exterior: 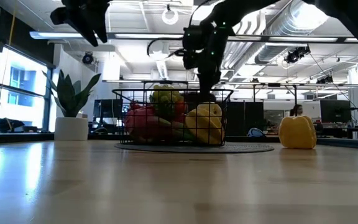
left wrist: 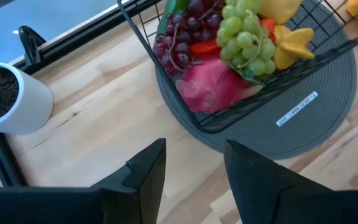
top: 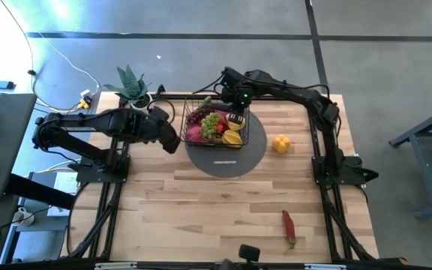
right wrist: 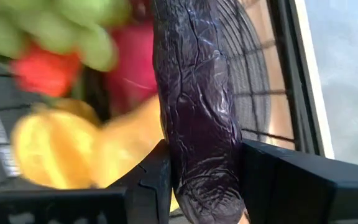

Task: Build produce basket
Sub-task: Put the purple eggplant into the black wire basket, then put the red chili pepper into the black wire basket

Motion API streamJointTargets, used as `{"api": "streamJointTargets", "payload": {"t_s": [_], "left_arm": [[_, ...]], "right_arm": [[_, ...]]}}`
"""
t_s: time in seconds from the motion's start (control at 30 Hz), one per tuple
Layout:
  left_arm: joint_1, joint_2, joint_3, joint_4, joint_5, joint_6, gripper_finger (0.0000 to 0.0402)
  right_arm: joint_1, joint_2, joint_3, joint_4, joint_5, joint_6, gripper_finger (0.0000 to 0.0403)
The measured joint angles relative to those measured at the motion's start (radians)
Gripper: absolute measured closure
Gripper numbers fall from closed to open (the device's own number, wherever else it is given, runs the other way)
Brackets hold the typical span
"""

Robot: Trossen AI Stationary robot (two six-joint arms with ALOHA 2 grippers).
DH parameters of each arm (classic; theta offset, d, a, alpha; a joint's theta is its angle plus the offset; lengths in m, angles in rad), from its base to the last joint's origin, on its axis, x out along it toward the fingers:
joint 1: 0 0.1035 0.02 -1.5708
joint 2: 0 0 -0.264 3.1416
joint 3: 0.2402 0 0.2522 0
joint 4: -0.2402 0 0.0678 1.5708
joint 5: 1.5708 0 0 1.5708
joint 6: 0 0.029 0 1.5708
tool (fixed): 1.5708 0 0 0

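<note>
One purple pod (right wrist: 197, 149), wrinkled and likely light and soft, sits clamped near one end in the right gripper (right wrist: 197, 186) over the basket (top: 220, 124), left gripper (left wrist: 194, 174) beside it, jaws apart.

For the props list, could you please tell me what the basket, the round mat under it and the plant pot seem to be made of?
Basket: thin black wire, probably coated metal, open grid sides. Round mat: grey woven fabric or vinyl, judging by its fine concentric ribbing. Plant pot: smooth matte white, ceramic or plastic; cannot tell which.
</note>
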Motion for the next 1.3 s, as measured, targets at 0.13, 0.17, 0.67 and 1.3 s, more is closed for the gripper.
{"api": "streamJointTargets", "payload": {"t_s": [0.13, 0.17, 0.67, 1.3], "left_arm": [[0.020, 0.000, 0.000, 0.004, 0.000, 0.000, 0.0250], [0.024, 0.000, 0.000, 0.005, 0.001, 0.000, 0.0250], [0.050, 0.000, 0.000, 0.006, 0.031, -0.001, 0.0250], [0.050, 0.000, 0.000, 0.014, 0.028, 0.113, 0.0250]], "right_arm": [[0.000, 0.023, 0.000, -0.007, 0.048, -0.040, 0.0291], [0.000, 0.026, 0.000, -0.007, 0.056, -0.047, 0.0291], [0.001, 0.038, 0.000, -0.041, 0.148, -0.056, 0.0165], [0.027, -0.100, 0.000, -0.079, -0.061, 0.278, 0.0160]]}}
